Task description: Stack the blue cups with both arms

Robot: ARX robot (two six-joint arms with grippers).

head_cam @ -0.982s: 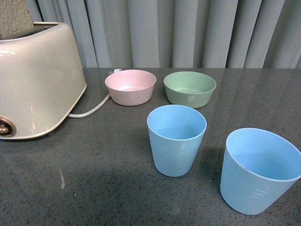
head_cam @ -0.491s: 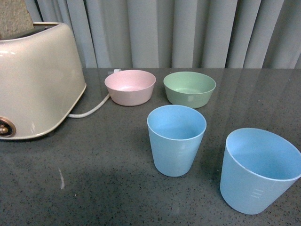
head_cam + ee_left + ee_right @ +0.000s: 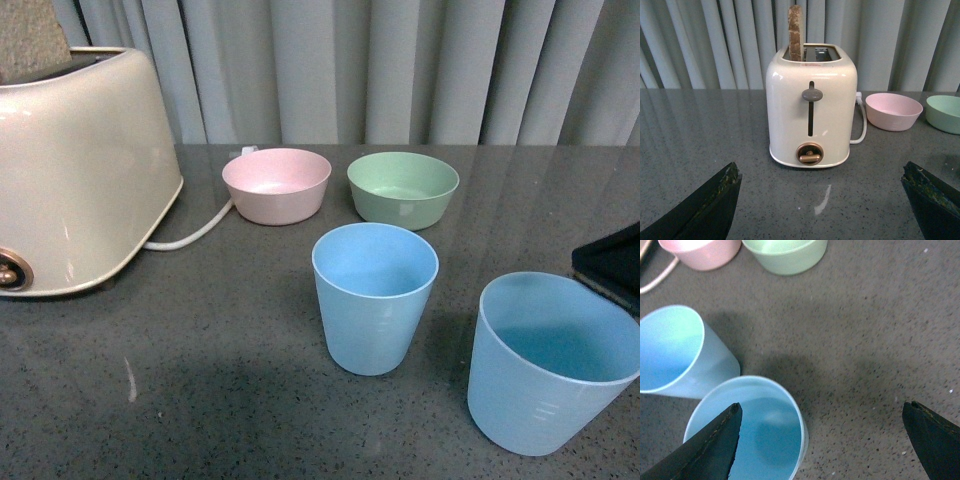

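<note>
Light blue matte plastic tumbler (image 3: 550, 365) stands upright beside its twin (image 3: 375, 297), apart, on the grey speckled table (image 3: 200, 380). The right gripper (image 3: 820, 410) hangs wide open and empty over it. The left gripper (image 3: 820, 167) is equally wide. This looks like the reaching step; next, lower and pinch the wall.

The big cream toaster (image 3: 80, 170) runs off the left edge of the front view. The brown toast slice (image 3: 30, 35) in it is cut off at the top. The nearer light blue plastic cup (image 3: 545, 365) runs off the right edge. Only a black corner of the right arm (image 3: 612, 265) shows there. In the left wrist view, the edge cuts off the round green bowl (image 3: 944, 113).
</note>
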